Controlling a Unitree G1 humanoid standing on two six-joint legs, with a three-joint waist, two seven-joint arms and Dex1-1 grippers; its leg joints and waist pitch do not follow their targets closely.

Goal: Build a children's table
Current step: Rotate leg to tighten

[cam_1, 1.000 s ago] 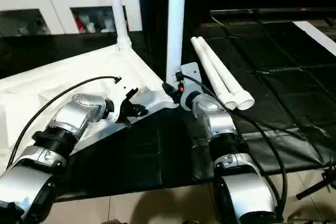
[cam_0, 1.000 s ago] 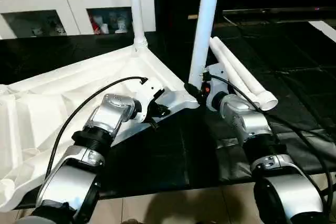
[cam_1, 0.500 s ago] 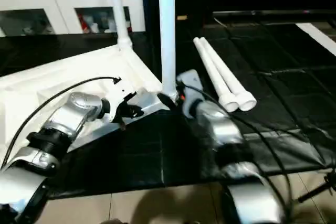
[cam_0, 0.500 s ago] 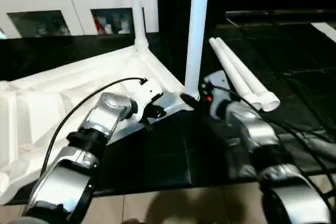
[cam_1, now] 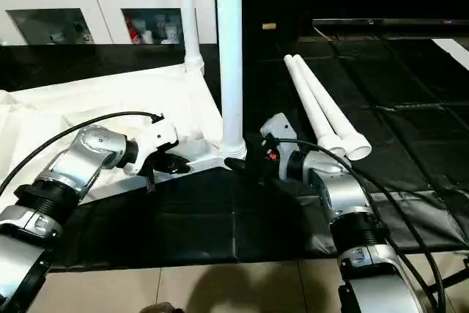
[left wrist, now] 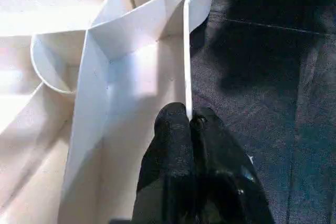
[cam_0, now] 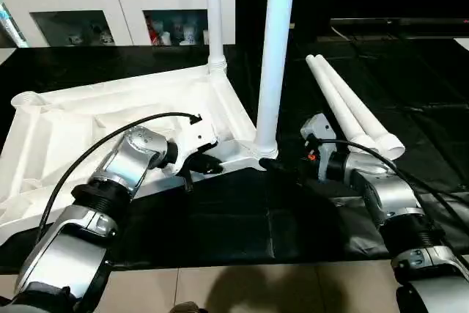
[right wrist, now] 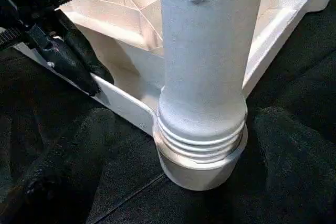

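At near corner of upturned tabletop: left hand pinching rim, right hand spread either side of upright leg, not touching.

Two silver metal forearms with black ribbed joint collars. Left gripper: white housing, two black fingers, black cable looping from wrist. Right gripper: white housing with small red marking, black fingers, black cable trailing back.
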